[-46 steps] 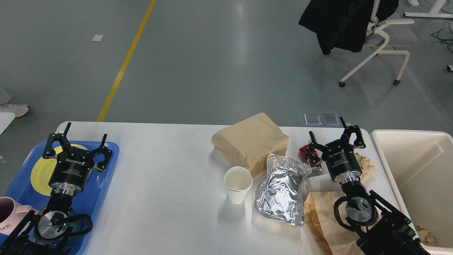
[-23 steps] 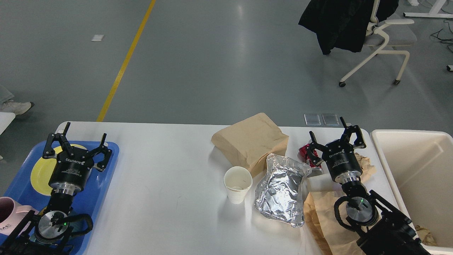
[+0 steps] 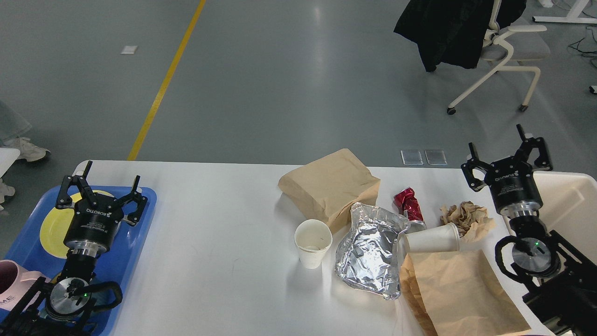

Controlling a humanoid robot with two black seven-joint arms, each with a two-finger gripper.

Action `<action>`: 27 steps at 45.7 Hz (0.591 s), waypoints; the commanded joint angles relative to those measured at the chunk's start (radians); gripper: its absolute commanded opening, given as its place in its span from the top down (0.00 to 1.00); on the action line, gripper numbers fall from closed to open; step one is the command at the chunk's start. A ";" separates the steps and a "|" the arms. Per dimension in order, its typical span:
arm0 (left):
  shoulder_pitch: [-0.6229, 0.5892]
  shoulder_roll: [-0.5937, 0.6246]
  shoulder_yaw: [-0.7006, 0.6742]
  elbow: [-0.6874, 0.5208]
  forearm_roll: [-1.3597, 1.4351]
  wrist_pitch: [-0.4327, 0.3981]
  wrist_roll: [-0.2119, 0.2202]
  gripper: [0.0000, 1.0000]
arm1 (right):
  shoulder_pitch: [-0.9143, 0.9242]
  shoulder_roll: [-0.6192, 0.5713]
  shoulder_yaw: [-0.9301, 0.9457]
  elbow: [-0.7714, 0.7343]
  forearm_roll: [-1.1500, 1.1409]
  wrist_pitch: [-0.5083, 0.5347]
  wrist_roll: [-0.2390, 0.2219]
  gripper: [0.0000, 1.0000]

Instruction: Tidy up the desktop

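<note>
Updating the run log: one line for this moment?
left gripper open over blue tray | right gripper open, empty, near bin | trash on desktop

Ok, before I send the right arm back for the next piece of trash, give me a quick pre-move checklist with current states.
1. Right gripper open and empty: ok.
2. Left gripper open, over the blue tray, away from the trash: ok.
3. Crushed red can unobstructed on the desktop: ok.
4. Upright paper cup empty: cannot tell, something pale lies at its bottom.
5. Tipped paper cup free of neighbours: not ok, it lies against the crumpled paper and the foil bag.
6. Bin clear of the arm: not ok, the right arm overlaps it.
</note>
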 commanded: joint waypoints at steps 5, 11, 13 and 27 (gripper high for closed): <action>0.001 -0.001 0.000 0.000 0.000 0.000 0.000 0.04 | -0.020 -0.058 -0.024 -0.011 0.001 0.012 -0.009 0.00; 0.001 -0.001 0.000 -0.002 0.000 -0.001 0.000 0.04 | -0.041 -0.053 -0.061 -0.002 0.001 0.014 -0.006 0.00; 0.000 -0.001 0.000 0.000 0.000 -0.001 0.000 0.04 | -0.041 -0.041 -0.069 -0.005 0.001 0.011 -0.006 0.00; 0.001 -0.001 0.000 0.000 0.000 0.000 0.000 0.04 | -0.032 0.088 -0.143 -0.010 -0.003 -0.006 -0.006 0.00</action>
